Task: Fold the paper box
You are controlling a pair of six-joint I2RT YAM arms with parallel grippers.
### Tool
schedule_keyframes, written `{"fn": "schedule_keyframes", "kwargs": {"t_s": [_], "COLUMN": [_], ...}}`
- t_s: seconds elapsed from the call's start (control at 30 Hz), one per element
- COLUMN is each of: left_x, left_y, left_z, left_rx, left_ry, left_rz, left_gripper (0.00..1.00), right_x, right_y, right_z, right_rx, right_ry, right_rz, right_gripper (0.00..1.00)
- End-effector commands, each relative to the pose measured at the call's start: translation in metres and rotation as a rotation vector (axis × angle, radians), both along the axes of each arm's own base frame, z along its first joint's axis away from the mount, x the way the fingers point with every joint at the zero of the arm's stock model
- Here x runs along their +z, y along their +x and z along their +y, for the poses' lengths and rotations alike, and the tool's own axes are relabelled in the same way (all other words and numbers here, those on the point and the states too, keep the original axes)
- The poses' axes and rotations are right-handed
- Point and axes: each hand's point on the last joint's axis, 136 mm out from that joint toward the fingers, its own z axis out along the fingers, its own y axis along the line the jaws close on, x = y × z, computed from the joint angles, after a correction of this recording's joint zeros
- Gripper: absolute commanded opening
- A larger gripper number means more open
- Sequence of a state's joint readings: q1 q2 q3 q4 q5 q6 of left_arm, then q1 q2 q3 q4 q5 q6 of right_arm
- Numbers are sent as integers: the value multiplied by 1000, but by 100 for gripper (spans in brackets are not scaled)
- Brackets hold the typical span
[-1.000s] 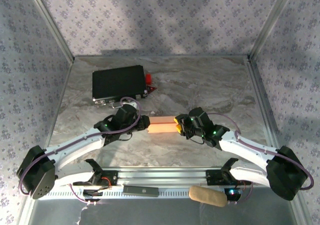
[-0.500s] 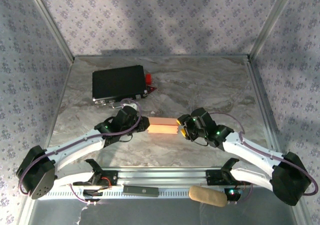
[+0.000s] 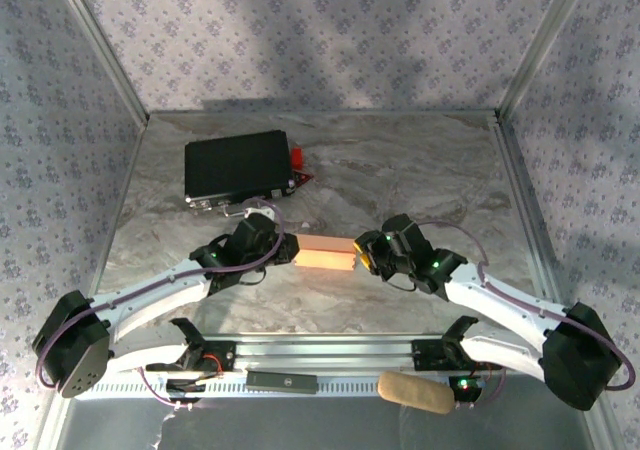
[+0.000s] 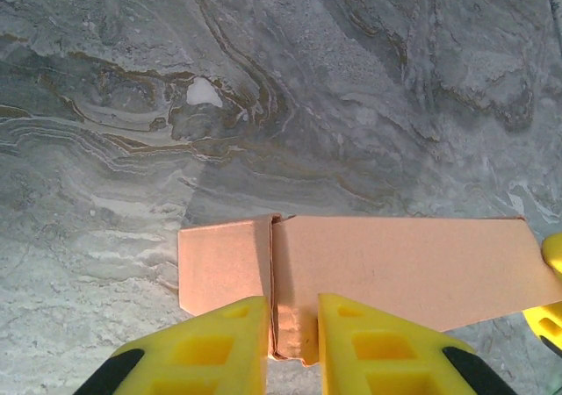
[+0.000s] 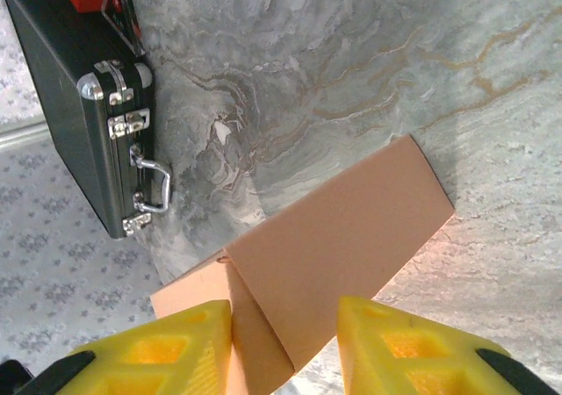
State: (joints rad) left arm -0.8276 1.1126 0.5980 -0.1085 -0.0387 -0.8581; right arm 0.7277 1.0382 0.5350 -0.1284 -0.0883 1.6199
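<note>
My left gripper (image 4: 292, 320) is clamping its yellow fingers (image 4: 219, 347) on the seamed end of the paper box (image 3: 325, 253), which is held up between the two arms above the marbled table (image 3: 430, 160). My right gripper (image 5: 285, 325) is straddling the opposite end, and I cannot tell whether it is pinching the cardboard. The box's salmon faces are showing plain, the black case (image 3: 237, 165) is lying well apart behind it, and the mark on the dark bar (image 3: 283, 379) at the near rail is too small to read.
</note>
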Motion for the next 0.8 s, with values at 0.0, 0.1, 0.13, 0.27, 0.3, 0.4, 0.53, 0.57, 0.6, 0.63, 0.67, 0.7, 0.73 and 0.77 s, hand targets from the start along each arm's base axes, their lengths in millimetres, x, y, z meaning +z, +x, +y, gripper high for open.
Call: {"fn": "schedule_keyframes", "kwargs": {"t_s": [0.0, 0.1, 0.13, 0.27, 0.3, 0.4, 0.53, 0.57, 0.6, 0.63, 0.67, 0.7, 0.73, 0.77], "left_x": [-25, -26, -27, -29, -30, -33, -35, -35, -35, -34, -33, -32, -31, -29], "left_y": [-14, -15, -16, -17, -17, -17, -17, -17, -17, -17, -17, -17, -17, -16], "left_z": [18, 19, 20, 24, 25, 27, 29, 28, 28, 28, 28, 27, 26, 26], "left_rx": [9, 8, 9, 12, 13, 12, 13, 11, 11, 11, 10, 11, 11, 11], "left_ry": [113, 138, 149, 194, 207, 236, 269, 271, 273, 272, 269, 264, 261, 258], "left_rz": [67, 66, 68, 60, 60, 60, 58, 56, 56, 53, 52, 48, 45, 41], "left_gripper": [20, 20, 20, 20, 20, 20, 18, 17, 16, 16, 16, 16, 16, 16], "right_x": [-23, -27, -28, -29, -31, -35, -44, -46, -47, -47, -46, -44, -41, -34], "right_y": [-14, -16, -15, -13, -14, -13, -13, -14, -15, -14, -14, -14, -13, -12], "right_z": [-12, -19, -20, -27, -30, -33, -34, -34, -35, -35, -34, -33, -32, -30], "right_rx": [64, 105, 122, 193, 211, 235, 252, 255, 258, 259, 260, 261, 262, 264], "right_ry": [-139, -239, -274, -442, -497, -578, -631, -644, -654, -661, -663, -664, -666, -663], "right_rz": [58, 45, 32, -5, -15, -29, -16, -10, -8, -8, -12, -18, -31, -54], "right_gripper": [32, 27, 25, 21, 21, 19, 15, 13, 12, 11, 11, 11, 12, 13]}}
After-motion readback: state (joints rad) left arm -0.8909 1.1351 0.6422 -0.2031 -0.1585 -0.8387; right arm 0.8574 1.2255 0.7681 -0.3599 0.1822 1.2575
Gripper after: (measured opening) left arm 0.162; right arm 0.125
